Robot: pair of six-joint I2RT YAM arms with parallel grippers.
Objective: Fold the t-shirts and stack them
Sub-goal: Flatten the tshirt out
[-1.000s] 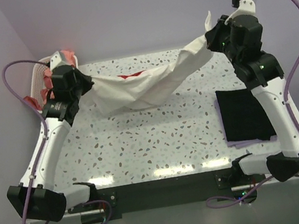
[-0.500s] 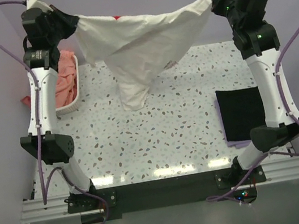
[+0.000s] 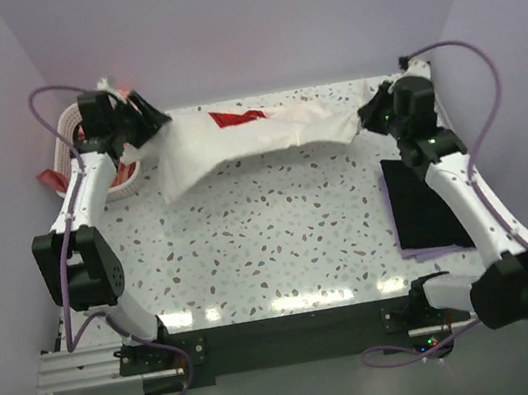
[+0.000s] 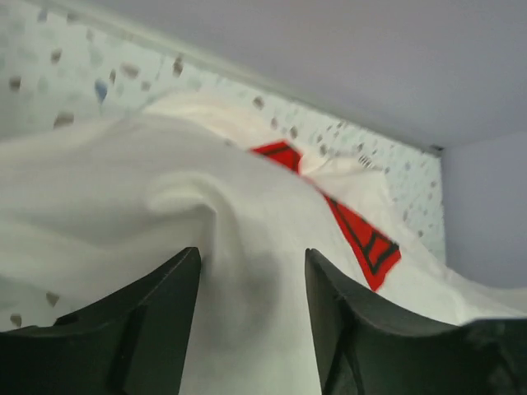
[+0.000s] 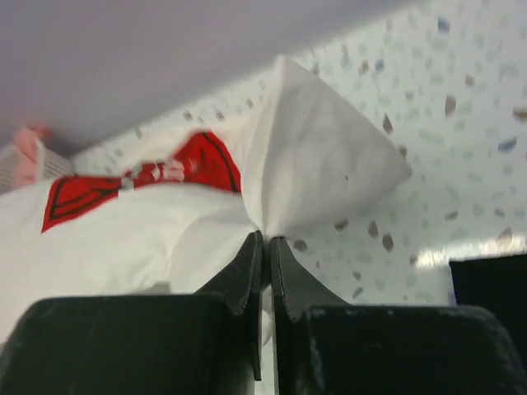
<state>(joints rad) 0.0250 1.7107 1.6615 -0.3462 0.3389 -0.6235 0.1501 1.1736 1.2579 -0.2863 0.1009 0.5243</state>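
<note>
The cream-white t-shirt with a red logo lies stretched across the back of the table. My right gripper is shut on its right end; the wrist view shows the cloth pinched at the fingertips. My left gripper stands open at the shirt's left end, its fingers apart over the white cloth, gripping nothing. A folded black t-shirt rests on a lilac one at the right. Salmon-pink t-shirts hang from the basket.
The white perforated basket stands at the back left, on the table's corner, behind my left arm. The speckled table spreads in front of the shirt. Lilac walls close in the back and sides.
Both arms came down from high up and the hanging shirt dropped onto the back of the table. My left gripper opened and let go of the shirt; the right one kept its hold.
</note>
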